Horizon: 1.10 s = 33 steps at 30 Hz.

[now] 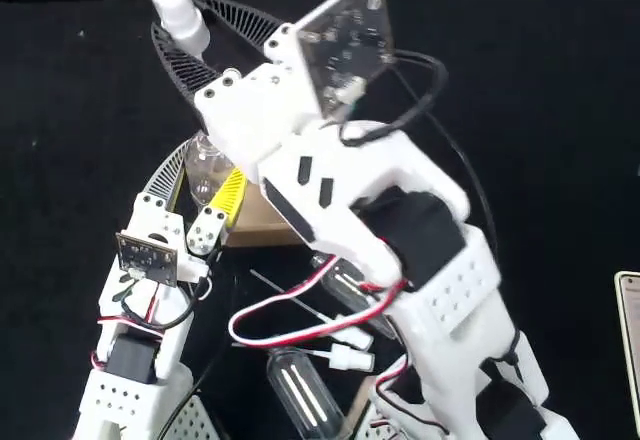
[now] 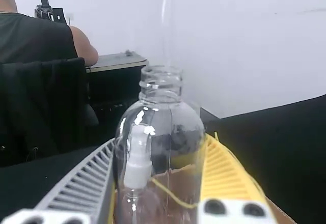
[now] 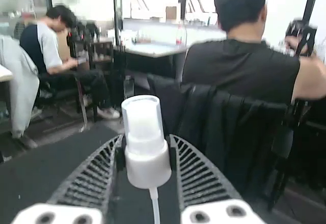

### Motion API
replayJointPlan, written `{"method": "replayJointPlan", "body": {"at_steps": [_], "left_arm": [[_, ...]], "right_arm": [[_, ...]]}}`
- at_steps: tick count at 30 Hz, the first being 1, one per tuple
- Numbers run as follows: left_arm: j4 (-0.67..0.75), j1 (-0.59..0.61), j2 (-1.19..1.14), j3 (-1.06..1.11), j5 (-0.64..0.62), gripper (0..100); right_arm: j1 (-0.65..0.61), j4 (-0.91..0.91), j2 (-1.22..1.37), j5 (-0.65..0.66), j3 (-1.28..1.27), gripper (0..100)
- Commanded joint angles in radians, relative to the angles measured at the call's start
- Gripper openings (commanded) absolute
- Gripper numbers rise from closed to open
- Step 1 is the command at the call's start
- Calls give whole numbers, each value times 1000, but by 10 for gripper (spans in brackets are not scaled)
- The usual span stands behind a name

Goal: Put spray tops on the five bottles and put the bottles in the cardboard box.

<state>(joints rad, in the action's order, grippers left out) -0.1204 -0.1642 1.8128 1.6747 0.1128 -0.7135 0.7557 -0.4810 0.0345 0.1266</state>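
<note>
- Currently L end effector (image 2: 161, 147) is clenched on the clear bottle (image 2: 161, 127), upright, neck open, by the cardboard box (image 1: 262, 228).
- R end effector (image 3: 146, 141) grasps a spray top (image 3: 146, 147), tube hanging, well apart from the bottle.
- I'd centre the tube over the neck, descend straight, then twist.
- Risk: tube snags rim, top seats crooked.

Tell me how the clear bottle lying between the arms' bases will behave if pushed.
The bottle lies on its side and looks round, so it would probably roll. It looks clear and empty, so likely light and easily knocked away.
</note>
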Motion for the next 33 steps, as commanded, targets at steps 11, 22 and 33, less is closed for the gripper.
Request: {"method": "replayJointPlan", "body": {"at_steps": [11, 22, 33], "left_arm": [[5, -5, 14, 24, 0, 36], [3, -5, 14, 24, 0, 36], [0, 1, 14, 24, 2, 36]], "right_arm": [[-28, -37, -84, -11, 31, 10], [-29, -28, -101, -11, 79, 10], [-44, 43, -96, -43, 120, 10]]}}
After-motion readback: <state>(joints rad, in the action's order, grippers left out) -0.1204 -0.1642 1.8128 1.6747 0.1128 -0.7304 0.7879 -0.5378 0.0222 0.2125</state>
